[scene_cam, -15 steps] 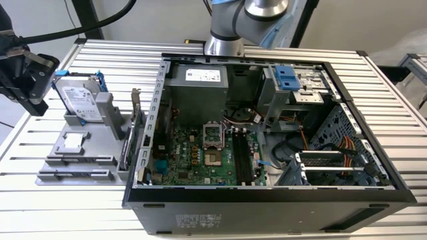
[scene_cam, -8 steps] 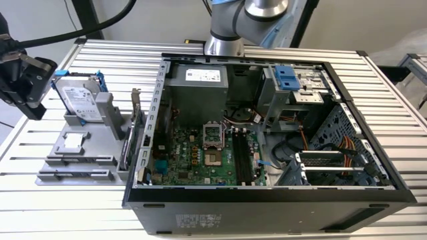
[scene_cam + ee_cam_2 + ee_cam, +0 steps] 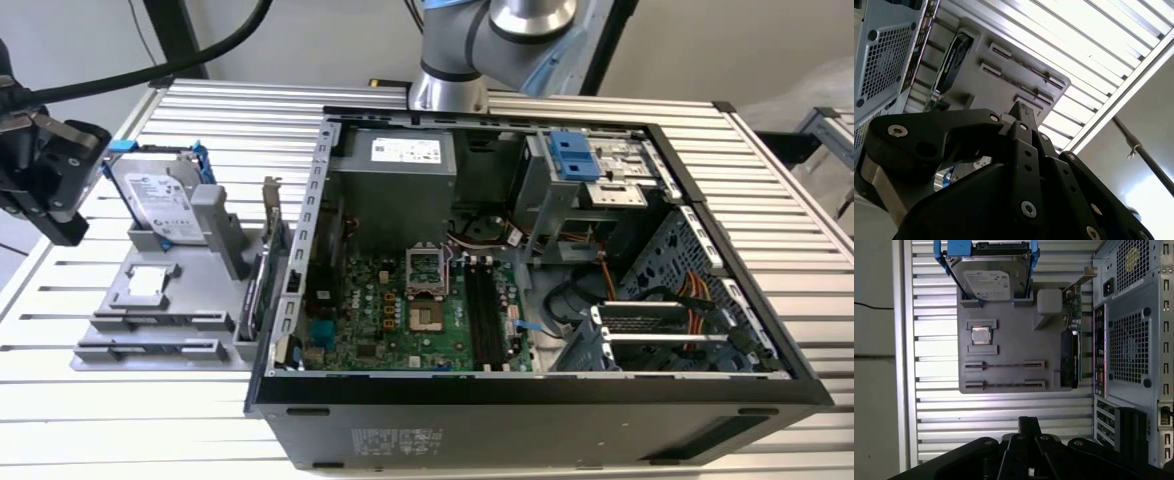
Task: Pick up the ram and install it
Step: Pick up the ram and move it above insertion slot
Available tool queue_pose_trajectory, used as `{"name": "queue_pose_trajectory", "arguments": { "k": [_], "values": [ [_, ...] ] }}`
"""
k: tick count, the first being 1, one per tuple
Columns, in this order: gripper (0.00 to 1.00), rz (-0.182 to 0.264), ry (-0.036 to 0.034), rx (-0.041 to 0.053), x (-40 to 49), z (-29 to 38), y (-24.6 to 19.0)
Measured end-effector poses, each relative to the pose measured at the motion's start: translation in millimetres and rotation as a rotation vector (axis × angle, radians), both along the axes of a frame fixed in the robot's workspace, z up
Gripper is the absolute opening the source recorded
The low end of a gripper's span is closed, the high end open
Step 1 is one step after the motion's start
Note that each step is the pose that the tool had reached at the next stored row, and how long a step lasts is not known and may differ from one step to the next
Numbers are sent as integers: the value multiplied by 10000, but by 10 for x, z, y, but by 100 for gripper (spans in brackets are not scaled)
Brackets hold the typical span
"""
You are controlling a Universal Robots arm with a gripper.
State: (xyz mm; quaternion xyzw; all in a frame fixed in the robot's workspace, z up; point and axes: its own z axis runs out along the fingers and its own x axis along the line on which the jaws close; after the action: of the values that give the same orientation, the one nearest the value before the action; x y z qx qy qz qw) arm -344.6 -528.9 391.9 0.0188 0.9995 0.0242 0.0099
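1. In the exterior view, the gripper hangs at the exterior view's left, over the edge of the desk. It is beside the grey tray and well apart from the open case.
2. In the first wrist view, the jaws are clenched tip to tip on nothing, over bare slats just off the tray's end.
3. That same view looks straight down on the ram. It is a thin dark line on edge in a long tray slot, with a like line in the slot beside it.
4. The view also lays out the drive, the square chip and the card, which sits on the side next the case.
5. The exterior view looks inside the case at the board and its long dark sockets.
6. The second wrist view catches the gripper's linkage close up, with the tray's slots beyond.
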Motion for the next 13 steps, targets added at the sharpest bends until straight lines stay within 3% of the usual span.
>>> {"name": "queue_pose_trajectory", "arguments": {
  "k": [7,9,10,13],
  "values": [
    [0,89,1,-1,-77,-3,-15],
    [0,136,0,0,-92,-6,7],
    [0,236,-2,2,-144,-15,74],
    [0,239,-1,0,-161,-21,89]
  ]
}}
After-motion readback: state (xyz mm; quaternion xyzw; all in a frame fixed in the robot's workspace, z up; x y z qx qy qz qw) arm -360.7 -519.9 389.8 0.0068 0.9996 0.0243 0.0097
